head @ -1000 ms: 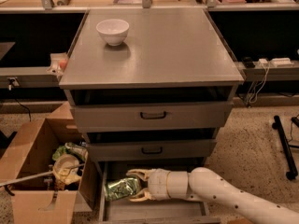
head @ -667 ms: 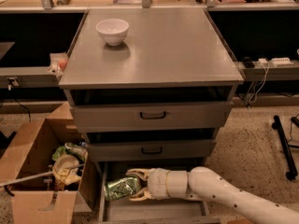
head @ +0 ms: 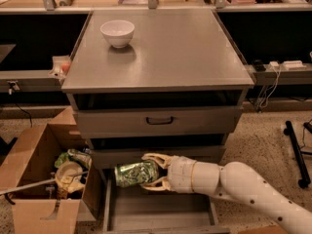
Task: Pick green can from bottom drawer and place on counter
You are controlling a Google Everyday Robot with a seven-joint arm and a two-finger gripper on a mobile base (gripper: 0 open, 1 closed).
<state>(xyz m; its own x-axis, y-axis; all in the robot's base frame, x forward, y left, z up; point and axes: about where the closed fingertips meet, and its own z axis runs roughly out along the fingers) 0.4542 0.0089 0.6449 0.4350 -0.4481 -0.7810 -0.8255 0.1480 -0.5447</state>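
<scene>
Camera view: end effector (head: 148, 172) clamped on green can (head: 132, 173) above open bottom drawer (head: 156, 211); cluttered cardboard box (head: 33, 152) beside.

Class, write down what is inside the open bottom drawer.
The bottom drawer shows a bare grey floor. Over its back part the gripper grips the green can on its side; the floor under them is covered.

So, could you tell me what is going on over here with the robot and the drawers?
The robot's arm reaches in from the lower right. Its gripper has its jaws shut on the green can, which it holds on its side over the open bottom drawer. The counter above carries a white bowl at its back left, and the can is not yet on it.
</scene>
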